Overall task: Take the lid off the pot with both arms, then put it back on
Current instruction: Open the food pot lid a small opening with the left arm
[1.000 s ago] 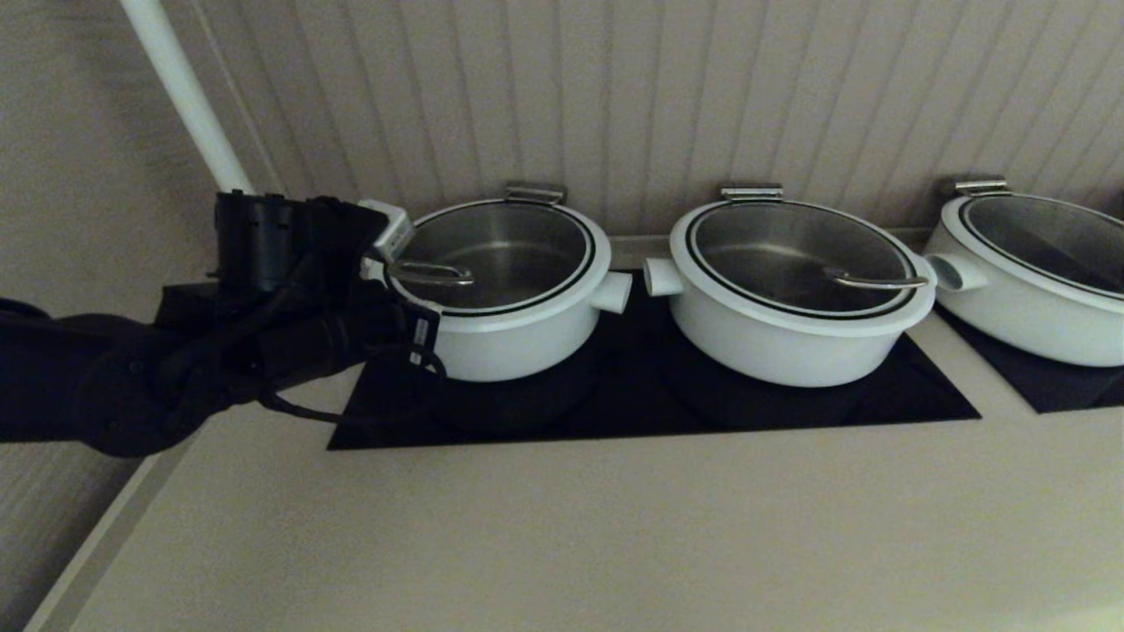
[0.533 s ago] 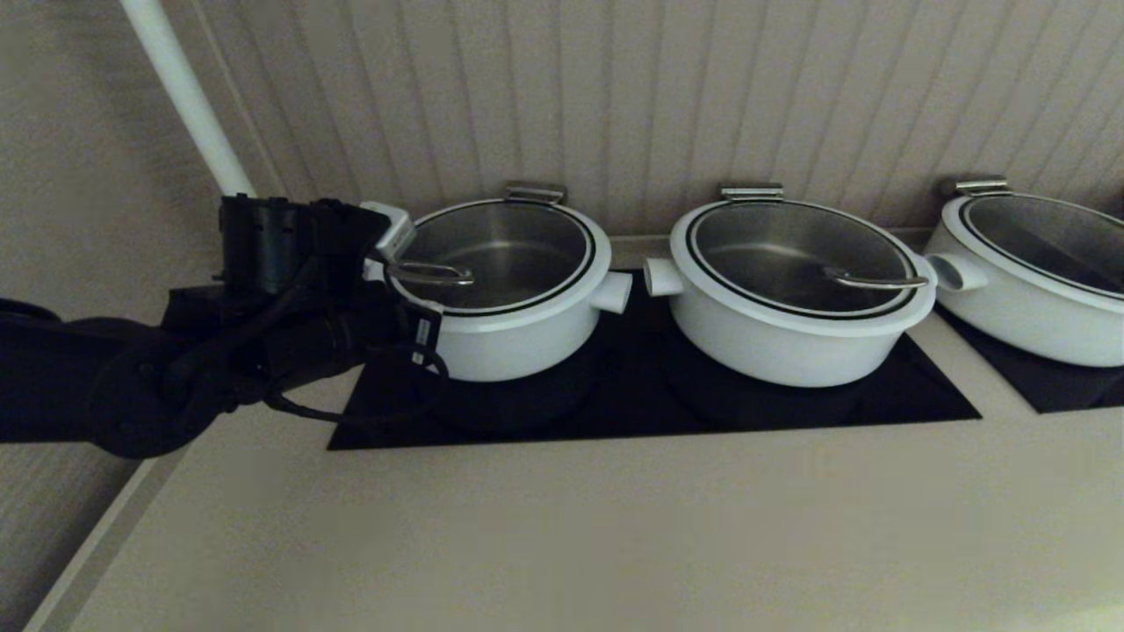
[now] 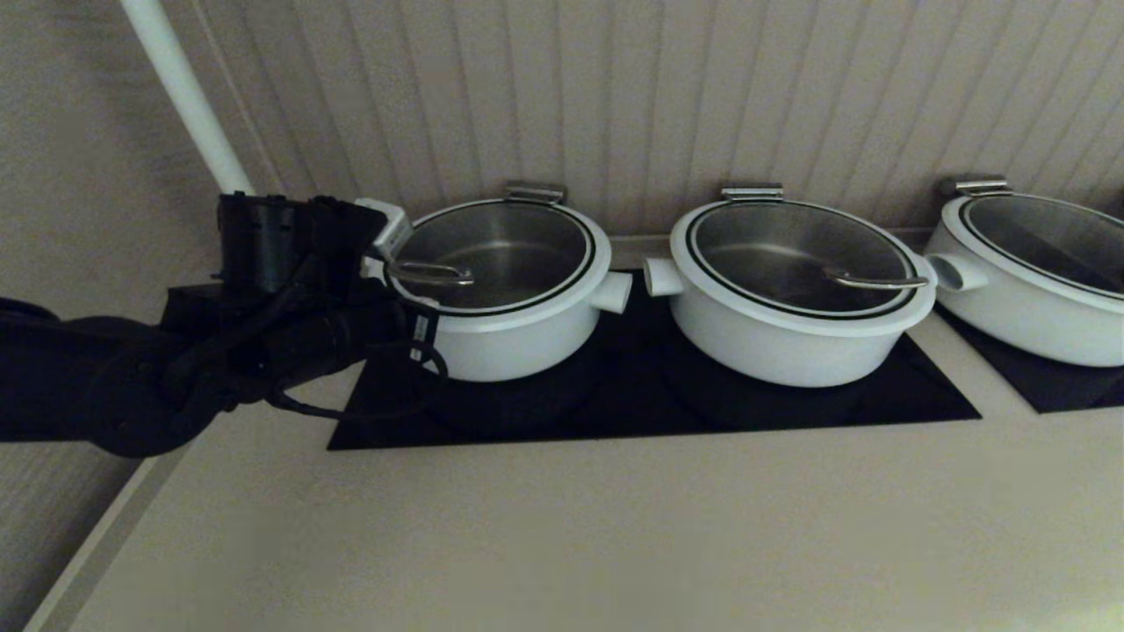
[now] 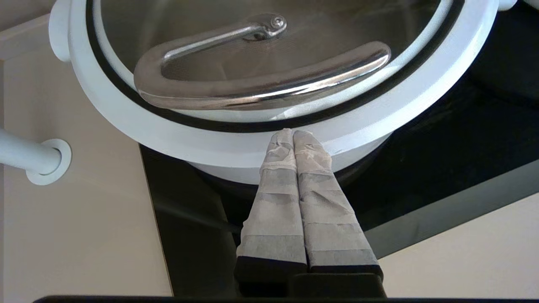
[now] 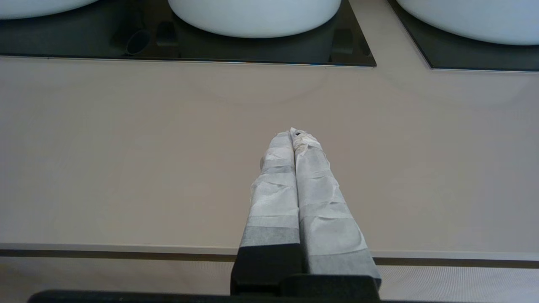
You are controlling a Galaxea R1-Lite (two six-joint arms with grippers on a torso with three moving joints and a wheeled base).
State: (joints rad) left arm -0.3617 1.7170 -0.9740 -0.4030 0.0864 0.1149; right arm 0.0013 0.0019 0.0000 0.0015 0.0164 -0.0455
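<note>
The lid (image 3: pixel 505 250), glass with a white ring and a steel bar handle (image 3: pixel 430 274), sits on the white pot (image 3: pixel 518 338) at the left of the black cooktop. My left gripper (image 3: pixel 385 239) is shut and empty at the lid's left rim, beside the handle. In the left wrist view its tips (image 4: pixel 292 134) lie over the lid's white ring (image 4: pixel 168 136), just short of the handle (image 4: pixel 261 86); I cannot tell if they touch. My right gripper (image 5: pixel 293 134) is shut and empty above the bare counter, out of the head view.
Two wider white pots with glass lids stand to the right, one in the middle (image 3: pixel 790 338) and one at the far right (image 3: pixel 1027 316). A white pipe (image 3: pixel 184 96) rises behind my left arm. The ribbed wall stands close behind the pots.
My left arm has shifted only very slightly; the lid and pots have not moved.
</note>
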